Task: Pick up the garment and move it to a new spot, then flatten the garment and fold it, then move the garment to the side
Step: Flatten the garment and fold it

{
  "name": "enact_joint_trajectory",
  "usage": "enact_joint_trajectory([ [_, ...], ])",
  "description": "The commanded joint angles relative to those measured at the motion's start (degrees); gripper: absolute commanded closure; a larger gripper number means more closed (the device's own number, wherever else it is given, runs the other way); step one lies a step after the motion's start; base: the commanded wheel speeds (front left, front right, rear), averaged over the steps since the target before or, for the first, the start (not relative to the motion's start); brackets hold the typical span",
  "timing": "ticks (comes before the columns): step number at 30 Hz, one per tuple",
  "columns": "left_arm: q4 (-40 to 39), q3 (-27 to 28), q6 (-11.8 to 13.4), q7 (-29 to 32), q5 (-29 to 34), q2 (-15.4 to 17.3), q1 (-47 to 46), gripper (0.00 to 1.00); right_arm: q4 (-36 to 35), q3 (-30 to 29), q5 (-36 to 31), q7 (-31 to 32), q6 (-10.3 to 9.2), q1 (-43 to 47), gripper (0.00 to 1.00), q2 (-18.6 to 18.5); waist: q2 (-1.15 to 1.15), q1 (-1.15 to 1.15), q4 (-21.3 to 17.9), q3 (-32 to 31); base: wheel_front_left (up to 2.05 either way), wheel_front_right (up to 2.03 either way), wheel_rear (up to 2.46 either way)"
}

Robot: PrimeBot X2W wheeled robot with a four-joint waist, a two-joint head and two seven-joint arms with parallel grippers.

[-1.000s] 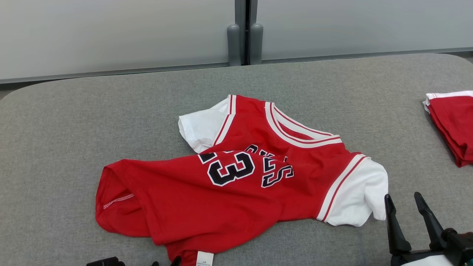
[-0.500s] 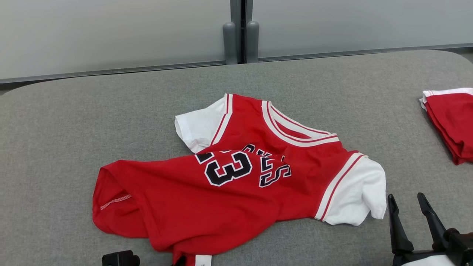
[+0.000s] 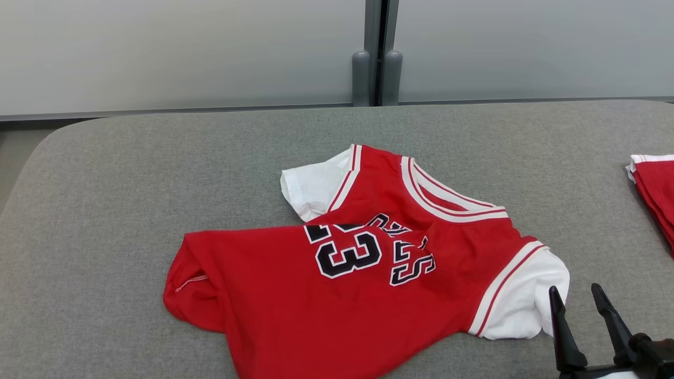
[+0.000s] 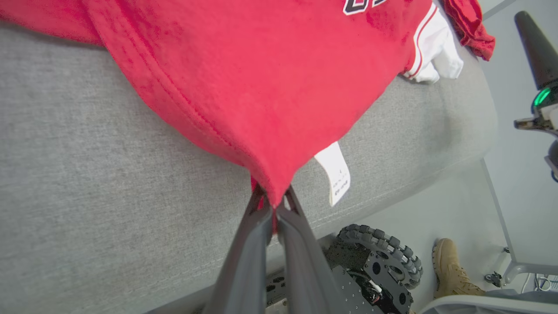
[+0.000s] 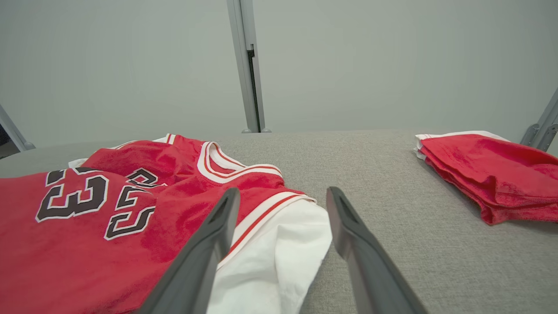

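A red jersey (image 3: 326, 305) with white sleeves and a black 23 lies rumpled on the grey padded table (image 3: 105, 210). In the left wrist view my left gripper (image 4: 273, 205) is shut on the jersey's (image 4: 261, 87) near hem at the table's front edge, with a white label (image 4: 335, 172) hanging beside it. My right gripper (image 3: 576, 300) stands open just right of the jersey's white sleeve (image 3: 521, 305). In the right wrist view the right gripper (image 5: 281, 205) has that sleeve (image 5: 270, 253) lying low between its spread fingers, untouched.
A folded red and white garment (image 3: 655, 189) lies at the table's right edge, also seen as the folded pile (image 5: 488, 170). Grey wall panels rise behind the table. Below the front edge are the robot's wheeled base (image 4: 379, 257) and a person's tan shoe (image 4: 451, 270).
The head camera has turned, shifting the whole picture rightward. The jersey's near hem, its label and the left gripper have passed below the view's bottom edge. The right gripper stays open.
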Motion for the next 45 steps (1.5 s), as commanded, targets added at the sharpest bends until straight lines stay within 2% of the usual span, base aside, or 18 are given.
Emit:
enact_joint_trajectory([
  [1, 0.13, -0.54, -0.04, 0.56, 0.49, 0.00, 0.17, 1.00, 0.21, -0.06, -0.10, -0.29, -0.02, 0.02, 0.00, -0.29, 0.00, 0.00, 0.12, -0.10, 0.00, 0.00, 0.00],
  [3, 1.15, -2.33, -1.31, 1.97, -0.54, -1.67, 0.62, 1.00, 0.34, 0.07, -0.04, -0.29, -0.02, -0.18, 0.00, -0.30, 0.00, 0.00, 0.27, -0.26, 0.00, 0.00, 0.00],
  [4, 2.25, -2.76, -1.57, 2.04, -0.39, -2.11, 0.47, 0.89, 0.42, 0.14, -0.02, -0.29, -0.02, -0.24, 0.00, -0.30, 0.00, 0.00, 0.24, -0.34, 0.00, 0.00, 0.00],
  [5, 3.67, -2.77, -2.03, 1.45, -0.70, -3.24, 0.47, 0.13, 0.47, 0.23, 0.01, -0.29, -0.02, -0.26, 0.00, -0.29, 0.00, 0.00, 0.23, -0.44, 0.00, 0.00, 0.00],
  [6, 5.97, -3.46, -2.49, 0.83, -1.07, -5.22, 0.85, 0.00, 0.58, 0.50, 0.10, -0.28, -0.02, -0.13, 0.00, -0.29, 0.00, 0.00, -0.06, -0.78, 0.00, 0.00, 0.00],
  [8, 7.23, -3.56, -2.65, 0.22, -1.51, -6.43, 1.20, 0.00, 0.57, 0.50, 0.10, -0.29, -0.02, 0.36, 0.00, -0.30, 0.00, 0.00, -0.32, -1.05, 0.00, 0.00, 0.00],
  [11, 6.71, -2.98, -3.76, -0.38, -3.03, -6.46, 2.10, 0.00, 0.52, 0.15, -0.16, -0.29, -0.02, 0.99, 0.00, -0.30, 0.00, 0.00, -0.65, -1.43, 0.00, 0.00, 0.00],
  [13, 6.03, -1.68, -4.07, -1.09, -3.72, -5.09, 2.45, 0.00, 0.51, 0.11, -0.26, -0.29, -0.02, 1.09, 0.00, -0.29, 0.00, 0.00, -0.86, -1.60, 0.00, 0.00, 0.00],
  [19, 5.26, 6.00, -1.67, -4.79, -6.31, -1.41, 1.84, 0.00, 0.27, 0.22, -0.02, -0.29, -0.02, 0.85, 0.00, -0.28, 0.00, 0.00, -1.24, -1.26, 0.00, 0.00, 0.00],
  [24, 11.73, 11.46, -0.31, -5.54, -10.11, -3.60, -2.84, 0.00, 0.36, 0.87, 0.20, -0.29, -0.02, -0.21, 0.00, -0.29, 0.00, 0.00, -1.75, -0.33, 0.00, 0.00, 0.00],
  [30, 24.63, 12.55, 2.18, -4.92, -9.40, -6.49, -9.36, 0.00, 0.60, 1.26, 0.30, -0.29, -0.02, -1.30, 0.00, -0.31, 0.00, 0.00, -3.93, 0.80, 0.00, 0.00, 0.00],
  [34, 29.24, 12.88, 1.82, -4.55, -9.99, -7.63, -11.11, 0.00, 0.52, 1.12, 0.45, -0.29, -0.02, -1.23, 0.00, -0.29, 0.00, 0.00, -4.97, 1.31, 0.00, 0.00, 0.00],
  [36, 31.28, 12.77, 0.46, -4.19, -10.53, -8.41, -12.08, 0.00, 0.48, 1.22, 0.57, -0.29, -0.02, -1.20, 0.00, -0.29, 0.00, 0.00, -5.54, 1.73, 0.00, 0.00, 0.00],
  [37, 32.91, 13.09, -1.11, -4.01, -11.27, -9.44, -12.81, 0.15, 0.50, 1.17, 0.76, -0.28, -0.02, -1.51, 0.00, -0.29, 0.00, 0.00, -6.00, 2.12, 0.00, 0.00, 0.00],
  [38, 32.91, 13.09, -1.11, -4.01, -11.27, -9.44, -12.81, 0.15, 0.50, 1.17, 0.76, -0.28, -0.02, -1.51, 0.00, -0.29, 0.00, 0.00, -6.00, 2.12, 0.00, 0.00, 0.00],
  [39, 33.73, 13.40, -1.55, -4.62, -11.08, -9.47, -13.32, 0.93, 0.47, 1.27, 0.80, -0.29, -0.02, -1.77, 0.00, -0.29, 0.00, 0.00, -6.23, 2.35, 0.00, 0.00, 0.00],
  [40, 34.46, 13.27, -2.22, -4.53, -10.87, -9.54, -13.74, 1.00, 0.43, 1.32, 0.87, -0.29, -0.02, -1.95, 0.00, -0.29, 0.00, 0.00, -6.44, 2.62, 0.00, 0.00, 0.00],
  [45, 37.01, 16.26, -2.83, -9.28, -9.55, -9.35, -18.13, 1.00, 0.05, 1.03, 0.75, -0.29, -0.02, -2.82, 0.00, -0.29, 0.00, 0.00, -6.94, 4.00, 0.00, 0.00, 0.00],
])
